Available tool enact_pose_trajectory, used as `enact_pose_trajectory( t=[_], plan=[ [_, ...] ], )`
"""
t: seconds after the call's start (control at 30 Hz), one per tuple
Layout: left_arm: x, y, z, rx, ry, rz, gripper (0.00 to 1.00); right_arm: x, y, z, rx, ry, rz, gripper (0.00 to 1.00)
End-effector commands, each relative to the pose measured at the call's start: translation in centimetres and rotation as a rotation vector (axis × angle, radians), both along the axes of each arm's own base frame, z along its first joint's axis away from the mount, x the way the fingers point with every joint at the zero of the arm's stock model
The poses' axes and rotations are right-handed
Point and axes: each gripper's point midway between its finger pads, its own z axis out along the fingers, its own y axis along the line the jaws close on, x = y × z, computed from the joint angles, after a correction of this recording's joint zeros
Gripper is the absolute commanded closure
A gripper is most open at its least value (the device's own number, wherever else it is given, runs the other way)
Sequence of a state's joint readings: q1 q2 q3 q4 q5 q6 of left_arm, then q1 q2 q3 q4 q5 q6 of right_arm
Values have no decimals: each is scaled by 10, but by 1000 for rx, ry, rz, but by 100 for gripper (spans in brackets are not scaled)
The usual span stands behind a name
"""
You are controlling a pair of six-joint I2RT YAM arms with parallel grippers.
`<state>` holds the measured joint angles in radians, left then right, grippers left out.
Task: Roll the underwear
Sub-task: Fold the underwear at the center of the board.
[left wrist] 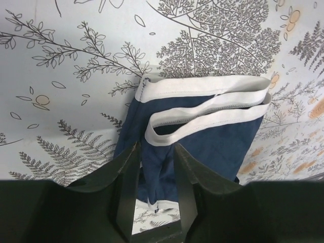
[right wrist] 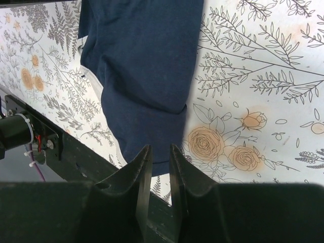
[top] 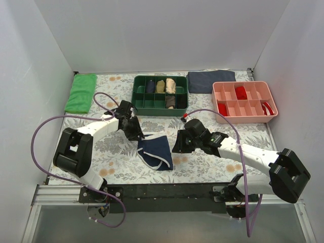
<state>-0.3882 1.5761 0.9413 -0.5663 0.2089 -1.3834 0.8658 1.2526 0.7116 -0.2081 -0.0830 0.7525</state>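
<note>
Rolling is not yet started, by the look of it. The underwear (top: 154, 151) lies flat and loosely folded near the middle of the desk (top: 202, 162), navy with white piping. The left gripper (top: 135, 132), slightly spread, straddles its 10 o'clock corner. The right gripper (top: 177, 145), barely parted and holding nothing, waits at 3 o'clock.

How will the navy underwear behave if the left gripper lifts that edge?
Probably floppy: the underwear lies in soft folds, so a lifted edge should droop and unfold. Likely light; thin fabric. It may drag rather than slide on the tablecloth, bunching where the left gripper straddles it.
</note>
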Motion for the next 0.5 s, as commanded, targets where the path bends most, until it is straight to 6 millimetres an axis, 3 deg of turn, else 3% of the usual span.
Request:
enact_pose_trajectory(
  t=[0.0,0.47],
  plan=[
    [16,-2,10,-4,-64,-2,69,8,13,18,46,-42,18,72],
    [21,-1,-1,29,-77,-25,67,6,10,13,34,-32,15,72]
  ],
)
